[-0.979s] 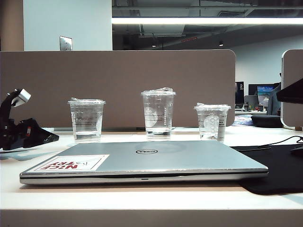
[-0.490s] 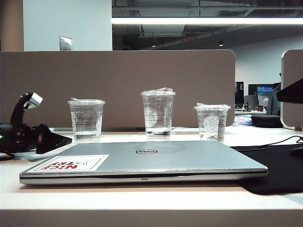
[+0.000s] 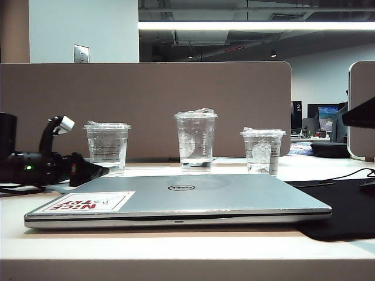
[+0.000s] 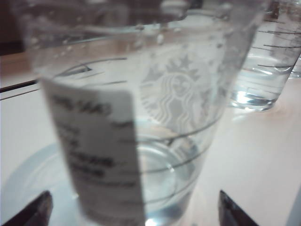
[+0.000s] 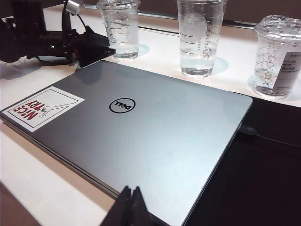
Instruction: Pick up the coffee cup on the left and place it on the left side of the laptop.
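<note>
Your left gripper (image 4: 134, 214) has its fingers (image 4: 35, 212) spread wide around the coffee cup (image 4: 136, 117), while the right gripper (image 5: 130, 207) hangs clenched over the laptop (image 5: 141, 136): grip the thin, slippery, water-weighted wall low and gently.

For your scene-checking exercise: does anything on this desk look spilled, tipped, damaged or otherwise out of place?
Nothing looks spilled or tipped. All three cups stand upright behind the closed laptop. The one oddity: the lid on the middle cup looks crumpled and sits unevenly. The open left gripper is beside the coffee cup; the shut right gripper hangs over the laptop.

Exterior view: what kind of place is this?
Likely an open-plan office: a desk backed by a brown cubicle partition, a closed Dell laptop on it, and monitors at another workstation behind, under strip lighting.
</note>
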